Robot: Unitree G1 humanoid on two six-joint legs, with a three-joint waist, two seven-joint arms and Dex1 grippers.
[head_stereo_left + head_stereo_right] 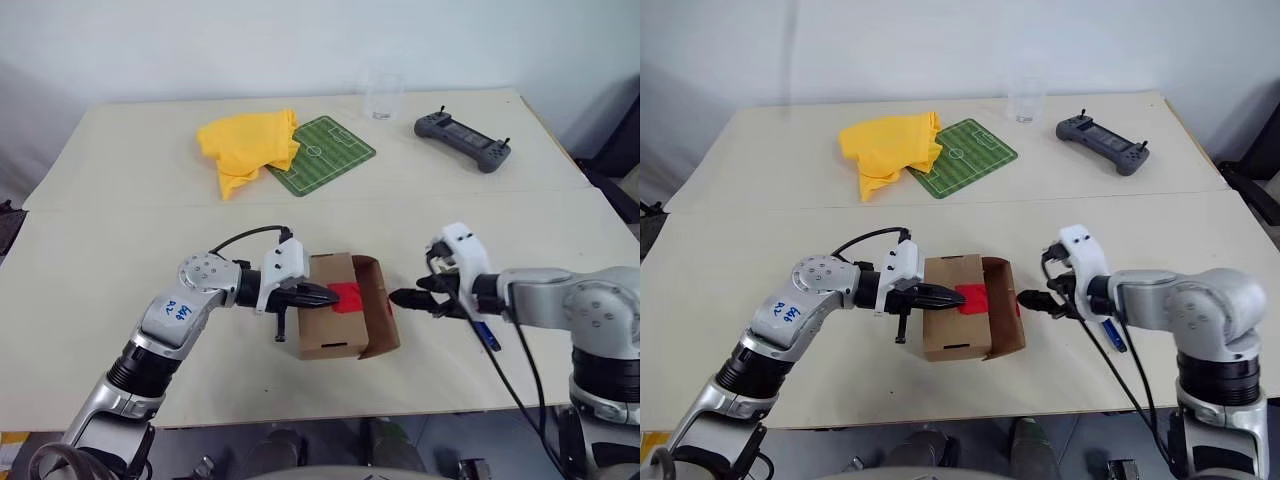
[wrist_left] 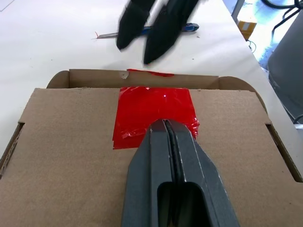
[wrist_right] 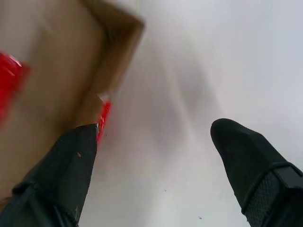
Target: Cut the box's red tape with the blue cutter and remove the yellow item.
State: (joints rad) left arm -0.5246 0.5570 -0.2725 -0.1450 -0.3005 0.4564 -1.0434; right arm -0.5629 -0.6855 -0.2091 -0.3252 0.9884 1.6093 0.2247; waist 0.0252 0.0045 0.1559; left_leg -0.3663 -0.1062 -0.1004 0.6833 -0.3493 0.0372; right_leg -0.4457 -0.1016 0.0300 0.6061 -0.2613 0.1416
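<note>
Left wrist view: clenched left hand (image 2: 171, 137) presses the tape (image 2: 154, 111) on the box (image 2: 71, 156); released right hand (image 1: 405, 298) nearer the cutter (image 1: 487, 335).

Even, bright light falls on the pale table (image 1: 120, 250), leaving only soft, faint shadows. A small glare spot sits on the red tape (image 2: 156, 111). The right hand (image 2: 151, 33) is smeared with blur, and the box (image 3: 57, 71) is out of focus only in the right wrist view.

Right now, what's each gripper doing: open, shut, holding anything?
Left gripper: shut, fingertips pressed on the red tape on the box lid.
Right gripper: open, empty, beside the box.
</note>
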